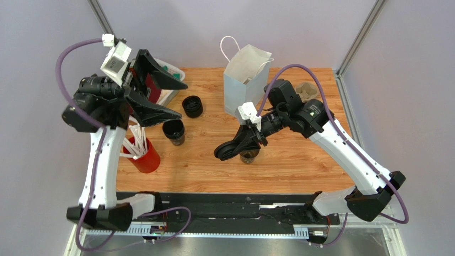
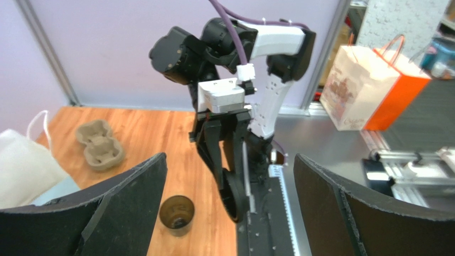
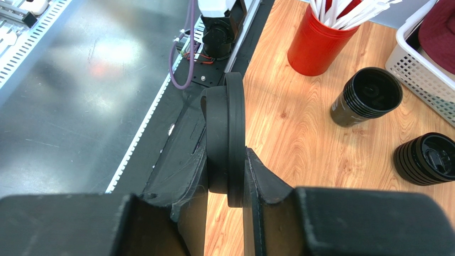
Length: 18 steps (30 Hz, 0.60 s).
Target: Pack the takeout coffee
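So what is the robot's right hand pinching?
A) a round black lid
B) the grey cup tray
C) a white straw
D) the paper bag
A: in the right wrist view, the right gripper has its two fingers closed on a round black lid, which it holds on its edge.

Finding: a robotics laboratory test cell. A wood-grain table is enclosed by plain pale-lilac wall panels and aluminium frame posts. White-and-black robot arms are bolted to a black slotted rail.
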{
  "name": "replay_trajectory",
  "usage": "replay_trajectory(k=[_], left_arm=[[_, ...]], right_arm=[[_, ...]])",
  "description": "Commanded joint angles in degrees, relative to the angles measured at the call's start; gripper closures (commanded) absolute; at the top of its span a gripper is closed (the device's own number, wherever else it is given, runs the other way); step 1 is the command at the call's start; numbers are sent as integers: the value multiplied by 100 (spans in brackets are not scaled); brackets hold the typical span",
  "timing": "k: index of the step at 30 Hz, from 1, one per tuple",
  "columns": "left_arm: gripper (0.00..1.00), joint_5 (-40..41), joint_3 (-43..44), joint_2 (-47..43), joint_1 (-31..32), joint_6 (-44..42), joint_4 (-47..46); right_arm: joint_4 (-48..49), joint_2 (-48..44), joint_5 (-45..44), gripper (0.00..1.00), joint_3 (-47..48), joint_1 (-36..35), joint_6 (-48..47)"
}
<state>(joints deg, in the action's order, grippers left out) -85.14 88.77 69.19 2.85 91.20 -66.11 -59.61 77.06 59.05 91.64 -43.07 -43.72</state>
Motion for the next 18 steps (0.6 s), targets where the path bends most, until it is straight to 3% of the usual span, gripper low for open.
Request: replay_trajectory(k=[1,2,3,13,18], left_arm=[[4,1022,966,-926,-136,-6252,6304],[3,1400,1236,-890,-110,-6942,8304],[1,1735,1291,-977,-57,-7340,8611],[1,3967,573,-1179,-4,-9003,10002],[1,4340,-428,-1434,180,-9769,10257]], right_arm=[[161,-33,19,85,-23,-35,48],[187,-42,10,85,-40,-44,48],[196,-59,-7,85,-67,-35,48],[249,-120,-227,85,-137,-35,13],[240,-95,-473,85,-234,-26,-118]])
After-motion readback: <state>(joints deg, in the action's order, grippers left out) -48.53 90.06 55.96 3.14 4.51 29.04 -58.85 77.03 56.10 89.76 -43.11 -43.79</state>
